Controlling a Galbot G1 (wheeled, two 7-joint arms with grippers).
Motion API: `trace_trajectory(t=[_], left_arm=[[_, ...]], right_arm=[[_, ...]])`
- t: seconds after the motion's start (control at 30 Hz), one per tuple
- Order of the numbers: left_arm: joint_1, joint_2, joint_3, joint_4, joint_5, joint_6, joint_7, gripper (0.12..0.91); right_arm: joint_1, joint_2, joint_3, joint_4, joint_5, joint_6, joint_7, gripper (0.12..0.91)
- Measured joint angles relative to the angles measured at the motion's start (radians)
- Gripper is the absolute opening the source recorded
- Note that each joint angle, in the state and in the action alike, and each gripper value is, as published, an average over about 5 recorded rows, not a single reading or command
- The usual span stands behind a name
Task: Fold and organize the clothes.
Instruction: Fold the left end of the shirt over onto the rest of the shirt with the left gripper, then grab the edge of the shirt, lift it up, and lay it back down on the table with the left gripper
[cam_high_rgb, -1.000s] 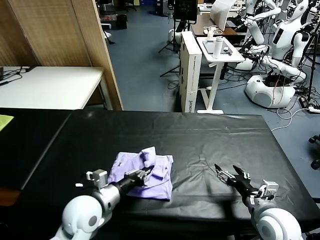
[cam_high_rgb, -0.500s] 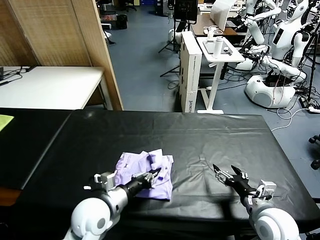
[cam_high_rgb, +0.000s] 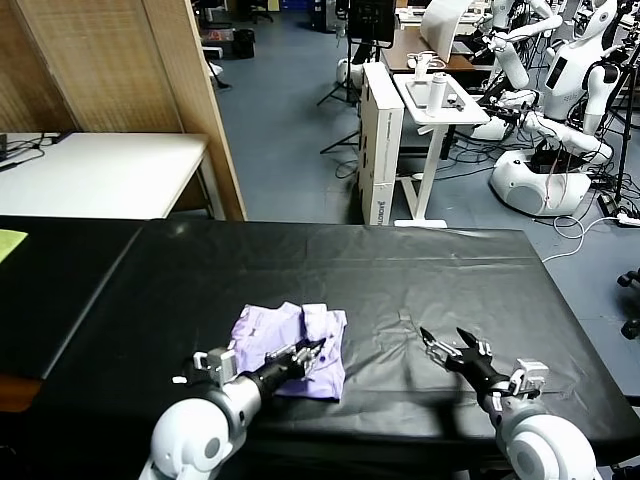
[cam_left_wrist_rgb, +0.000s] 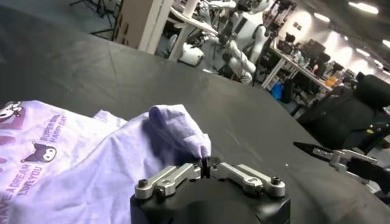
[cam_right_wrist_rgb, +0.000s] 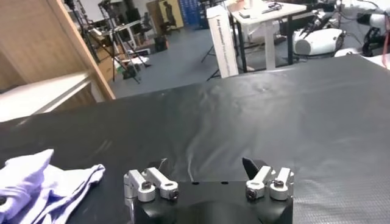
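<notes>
The robot's left claw (cam_high_rgb: 308, 354) reaches over the right-hand part of the lavender T-shirt (cam_high_rgb: 290, 345), which lies bunched on the black worktop (cam_high_rgb: 420, 280), near the front edge and left of centre. From the head view its fingers look parted around a raised fold, but whether they grip fabric or have let go cannot be told. To the right, well apart from the shirt, the right claw (cam_high_rgb: 452, 348) hovers low over bare worktop with its fingers spread wide and nothing between them.

The risk, on this evidence, lies in the fabric: thin and soft, it could snag on a fingertip as the left claw draws away, dragging the fold open and undoing the stack. The garment also looks more heaped than squared, so a loose sleeve could slump sideways.

The left wrist view shows what the head view cannot: the printed purple cartoon pattern (cam_left_wrist_rgb: 30, 152) on one face, and a peaked fold of T-shirt (cam_left_wrist_rgb: 180, 128) standing just beyond the claw's linkage, with the fingertips themselves hidden. The right wrist view shows the shirt's crumpled edge (cam_right_wrist_rgb: 42, 182), off to one side. Beyond the worktop, all three views take in the white table (cam_high_rgb: 100, 175) and other robots (cam_high_rgb: 560, 110).
</notes>
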Motion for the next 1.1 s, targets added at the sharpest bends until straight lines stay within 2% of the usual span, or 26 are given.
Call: trace_trajectory(t=[0.13, 0.23, 0.27, 0.47, 0.7, 0.93, 1.03, 1.1], left_arm=[[0.023, -0.011, -0.018, -0.041, -0.004, 0.0, -0.003, 0.776], [0.035, -0.01, -0.042, -0.074, -0.012, 0.0, -0.018, 0.882], [0.038, -0.007, -0.052, -0.083, -0.014, 0.0, -0.024, 0.895], [0.061, 0.023, -0.122, -0.118, 0.005, 0.0, -0.035, 0.907], [0.091, 0.021, -0.155, -0.123, 0.057, 0.0, -0.032, 0.907], [0.089, 0.026, -0.166, -0.112, 0.062, -0.022, -0.03, 0.907], [0.084, 0.029, -0.174, -0.101, 0.063, -0.041, -0.024, 0.907], [0.083, 0.03, -0.182, -0.091, 0.074, -0.064, -0.007, 0.907]], right_arm=[[0.028, -0.024, -0.046, 0.007, -0.001, 0.0, -0.02, 0.907], [0.067, -0.047, -0.104, 0.003, -0.008, 0.0, -0.027, 0.907], [0.082, -0.054, -0.127, -0.001, -0.014, 0.0, -0.028, 0.907], [0.191, -0.061, -0.29, -0.047, -0.074, 0.005, -0.018, 0.907], [0.311, -0.022, -0.438, -0.151, -0.157, -0.006, 0.022, 0.907], [0.332, -0.006, -0.472, -0.217, -0.21, -0.046, 0.046, 0.907], [0.326, -0.009, -0.466, -0.216, -0.187, -0.015, 0.025, 0.907], [0.318, -0.013, -0.455, -0.203, -0.149, 0.024, 0.003, 0.907]])
